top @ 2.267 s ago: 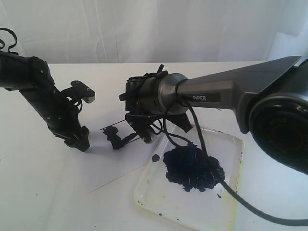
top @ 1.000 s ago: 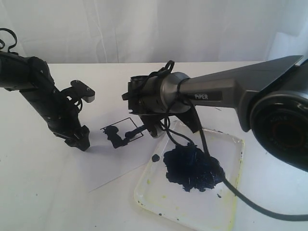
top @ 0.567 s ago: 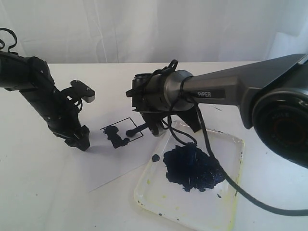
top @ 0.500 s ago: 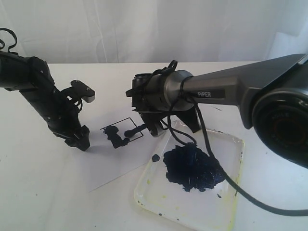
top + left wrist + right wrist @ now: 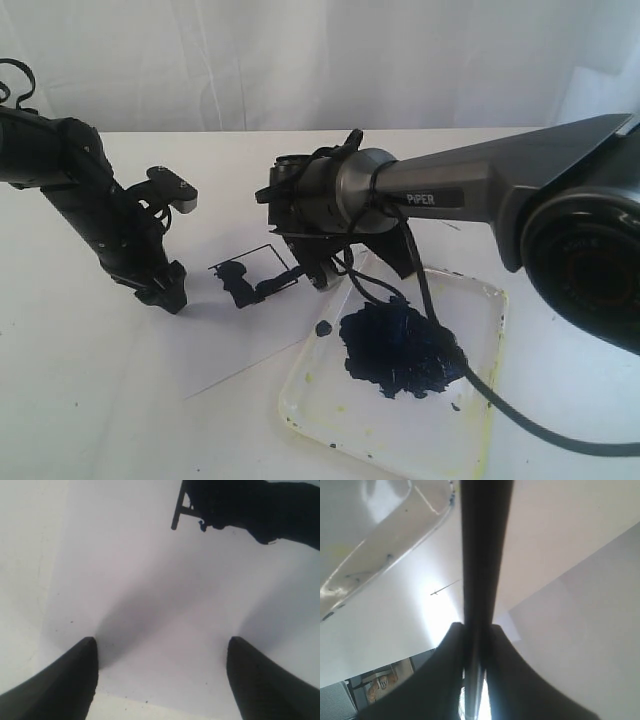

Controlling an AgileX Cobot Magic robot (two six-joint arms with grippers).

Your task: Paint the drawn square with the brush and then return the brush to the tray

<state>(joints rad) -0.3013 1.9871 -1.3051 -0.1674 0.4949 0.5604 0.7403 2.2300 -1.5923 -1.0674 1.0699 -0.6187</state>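
Note:
The drawn square (image 5: 262, 266) sits on the white paper sheet (image 5: 235, 340), with dark paint over its left part (image 5: 236, 282). My right gripper (image 5: 312, 272) is shut on the brush (image 5: 276, 287). The brush slants down to the left, its tip at the painted patch. In the right wrist view the brush shaft (image 5: 482, 555) runs straight out from between the shut fingers (image 5: 451, 670) of my right gripper (image 5: 476, 628). My left gripper (image 5: 166, 290) stands open at the paper's left edge. Its fingertips (image 5: 82, 660) are spread on the sheet around my left gripper's gap (image 5: 161, 641), and the painted square (image 5: 235, 502) lies beyond.
The tray (image 5: 300, 385) lies to the right of the paper and holds a large dark paint blob (image 5: 400, 345). The right arm's black cable (image 5: 480, 390) trails across the tray. A white backdrop (image 5: 320, 60) closes the far side. The tray's rim (image 5: 395, 550) shows in the right wrist view.
My right gripper has shifted slightly left and down with the brush, bringing its tip back onto the painted patch. The left arm has not moved.

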